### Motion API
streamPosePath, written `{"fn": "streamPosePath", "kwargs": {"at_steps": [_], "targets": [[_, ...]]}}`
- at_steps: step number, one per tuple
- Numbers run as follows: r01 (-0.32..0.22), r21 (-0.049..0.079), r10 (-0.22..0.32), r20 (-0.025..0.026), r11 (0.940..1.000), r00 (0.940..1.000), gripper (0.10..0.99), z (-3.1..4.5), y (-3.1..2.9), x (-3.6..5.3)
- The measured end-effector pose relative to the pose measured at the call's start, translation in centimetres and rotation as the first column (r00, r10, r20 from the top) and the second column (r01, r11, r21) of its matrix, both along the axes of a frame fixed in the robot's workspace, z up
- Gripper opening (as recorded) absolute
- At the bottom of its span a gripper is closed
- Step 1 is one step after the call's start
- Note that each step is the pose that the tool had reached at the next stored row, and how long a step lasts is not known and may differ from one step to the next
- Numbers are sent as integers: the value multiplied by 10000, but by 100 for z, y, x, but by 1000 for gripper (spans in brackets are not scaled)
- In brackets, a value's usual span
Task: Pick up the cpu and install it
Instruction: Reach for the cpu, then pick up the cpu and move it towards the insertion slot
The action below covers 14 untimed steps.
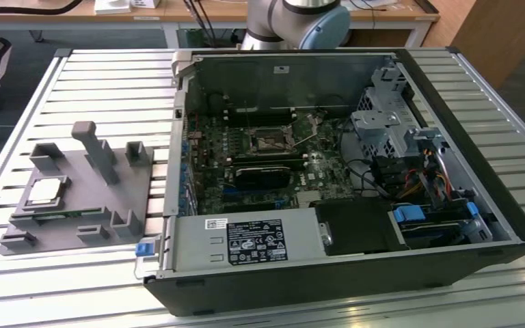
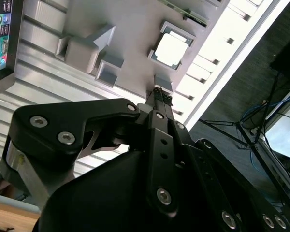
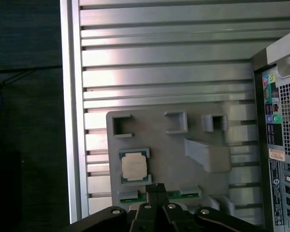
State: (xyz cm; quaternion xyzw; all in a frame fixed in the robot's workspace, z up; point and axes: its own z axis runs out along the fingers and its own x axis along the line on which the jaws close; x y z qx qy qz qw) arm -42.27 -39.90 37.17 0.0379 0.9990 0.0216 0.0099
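gripper: tips pressed together with nothing pinched between them, hanging above the parts holder, nearest to the cpu
cpu: sitting flat in its square nest on the grey fixture tray, right beside the green memory stick, looks untouched
socket: inside the open PC case, no chip in it as far as I can tell
progress: pretty much square one, the pickup and the install are both left to do

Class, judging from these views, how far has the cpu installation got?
Nothing looks done: the cpu lies in its grey holder outside the computer case. The gripper hangs shut and empty, apart from it. Pickup and installing are both left.
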Motion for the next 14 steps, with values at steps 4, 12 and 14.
{"fn": "streamPosePath", "kwargs": {"at_steps": [4,12,14], "targets": [[1,0,-1,-8,10000,10000,106,-11,-2,-16],[2,-1,-2,-25,10000,10000,106,-33,-2,-19],[2,1,-2,-38,10000,10000,106,-37,-2,-19]]}}
